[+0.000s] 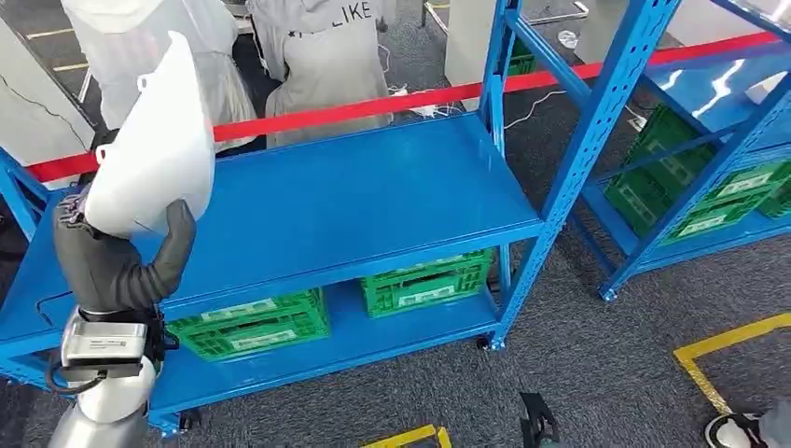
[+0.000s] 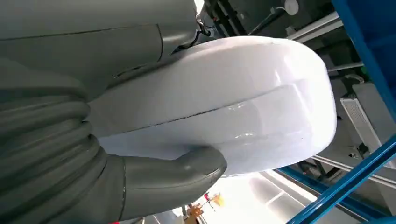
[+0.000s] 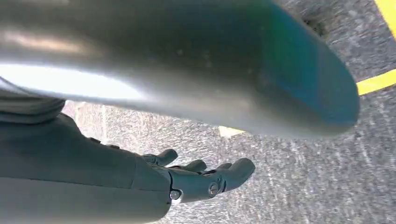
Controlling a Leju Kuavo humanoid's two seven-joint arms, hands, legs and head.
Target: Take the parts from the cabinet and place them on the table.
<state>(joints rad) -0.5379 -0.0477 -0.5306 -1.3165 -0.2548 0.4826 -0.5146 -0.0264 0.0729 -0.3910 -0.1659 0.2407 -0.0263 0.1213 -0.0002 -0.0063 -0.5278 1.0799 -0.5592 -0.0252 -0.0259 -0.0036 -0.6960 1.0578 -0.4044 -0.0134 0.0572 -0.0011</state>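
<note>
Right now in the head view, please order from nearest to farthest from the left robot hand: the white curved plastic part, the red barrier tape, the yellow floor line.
1. White curved plastic part: held in the left robot hand.
2. Red barrier tape: behind the shelf.
3. Yellow floor line: far right on the floor.

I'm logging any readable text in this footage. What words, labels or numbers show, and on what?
"LIKE": on the grey garment of a person standing behind the blue metal shelf; letters before it are hidden.
White labels on the green plastic crates: too small and blurred to read.
The large white moulded plastic part held by the left hand carries no text.
</note>
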